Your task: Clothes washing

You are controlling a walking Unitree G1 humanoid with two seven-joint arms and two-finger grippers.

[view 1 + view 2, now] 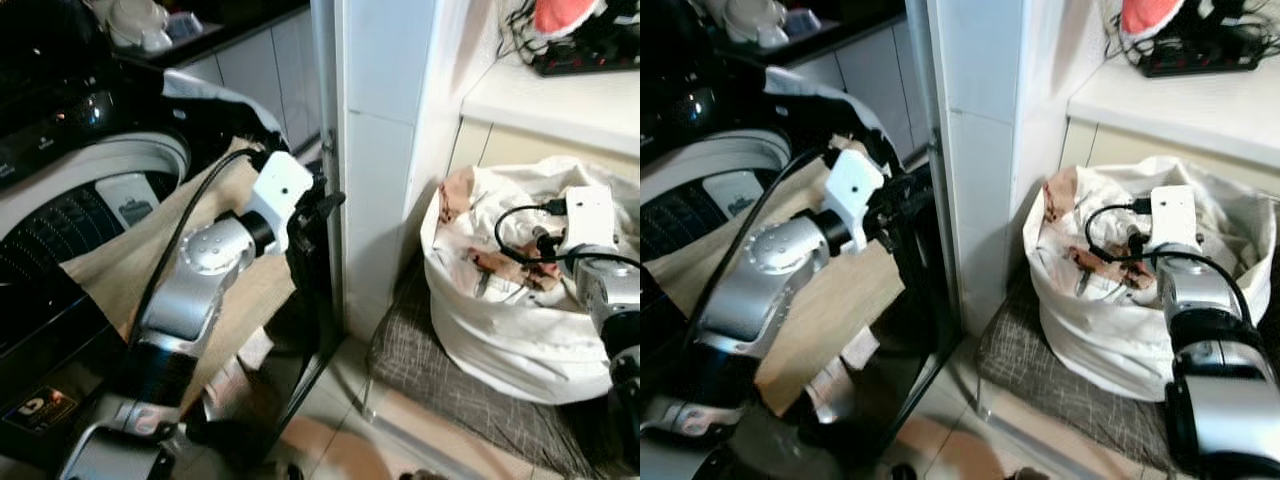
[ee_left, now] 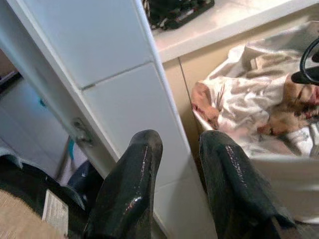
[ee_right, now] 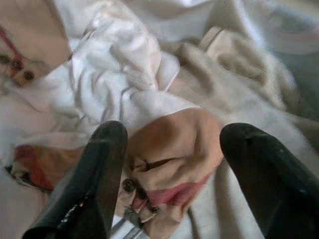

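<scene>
With my right gripper (image 3: 172,169) fingers spread astride the crumpled patterned garment (image 3: 169,149) atop the white laundry bag (image 1: 500,330), I judge it soft and light; pinch its raised fold.

Uneven indoor light. The white laundry bag (image 1: 520,330) and the white pillar (image 1: 385,120) are bright and slightly washed out, with the shelf top (image 1: 550,95) nearly blown to plain white. The washing machine (image 1: 60,190) on the left sits in deep shadow, its dark surfaces losing detail, with small glints on its glossy panel. Both head views are soft and a little grainy, with straight edges leaning toward the picture borders. In the wrist views the black fingers (image 2: 132,194) are close and blurred (streaks of glare run down their shiny surfaces). The crumpled clothes (image 3: 164,99) are evenly lit but soft, with pale folds lacking texture.
</scene>
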